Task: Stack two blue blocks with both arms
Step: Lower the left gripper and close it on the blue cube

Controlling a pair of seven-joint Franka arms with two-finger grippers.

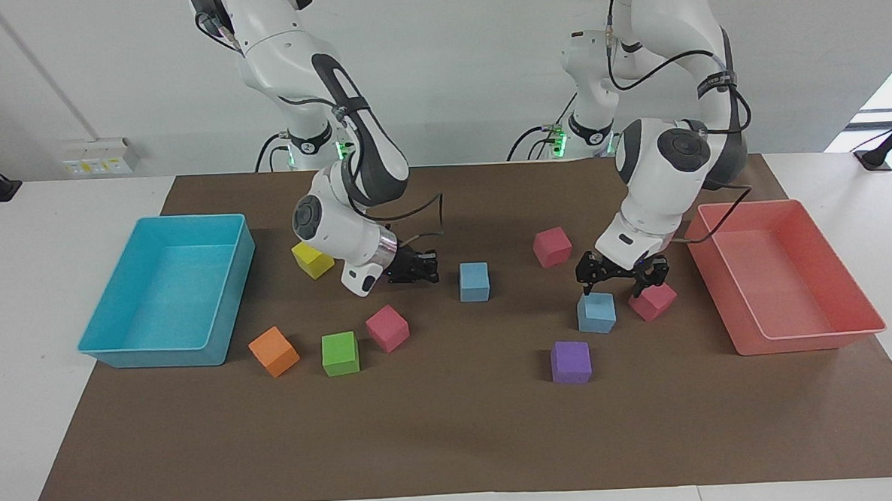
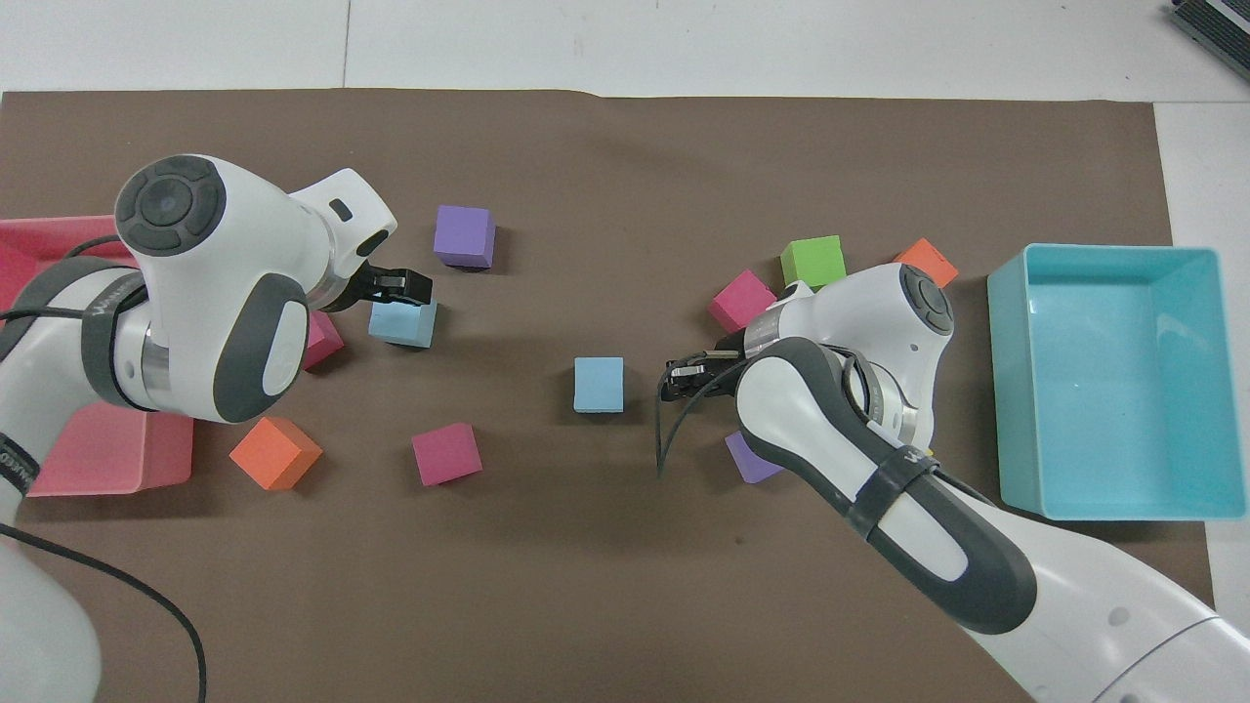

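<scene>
Overhead, left arm [image 2: 205,293] hides pink cube [image 2: 322,337] — mostly.

Two light sky-blue matte cubes, both flat on the brown mat, apart and unstacked. One blue block [image 1: 474,281] sits near the centre of the facing frame, square to the mat edges, nothing touching it; in the overhead frame it [image 2: 599,384] lies just below centre. The other blue block [image 1: 596,312] lies right of centre in the facing frame, slightly turned; overhead it [image 2: 402,323] shows at centre-left.
</scene>
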